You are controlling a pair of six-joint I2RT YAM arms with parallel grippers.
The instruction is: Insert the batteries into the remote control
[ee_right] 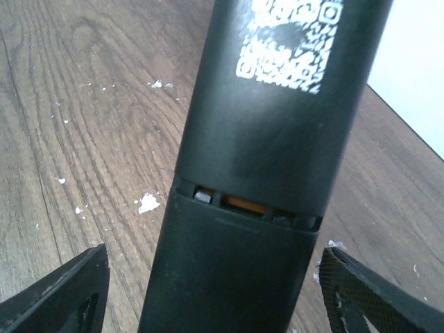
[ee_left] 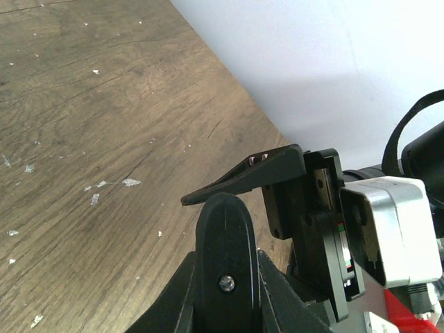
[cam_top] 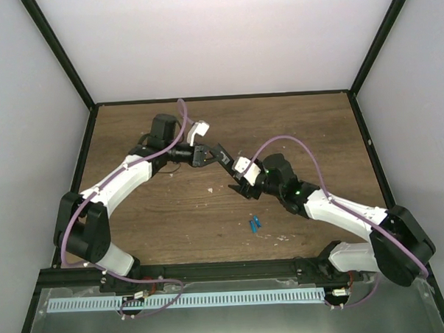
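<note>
While both arms are reaching in over its middle, the bench [cam_top: 309,133] is showing a dark brown wood grain flecked with small white chips [ee_right: 148,203]. Plain white walls [cam_top: 216,41] are closing it in on three sides, with black frame posts [cam_top: 58,50] running up the corners.

The left tool [cam_top: 199,156] is gripping one end of the remote control [ee_right: 277,139], jaws clamped tight on it. The right tool [ee_right: 215,251] is standing open, its fingers [ee_right: 62,298] sitting either side of the remote's other end, with a gap on each side and no contact.

The remote is lying lengthwise between the two tools, its back face turning toward the right wrist camera. A seam is crossing it where the cover meets the body, with a sliver of orange showing in the gap.

The batteries [cam_top: 255,224] are lying together on the bench, nearer the arm bases, close to the right forearm and well apart from the remote.

A white QR code [ee_right: 291,41] is showing on the remote's back, too blurred to read.
</note>
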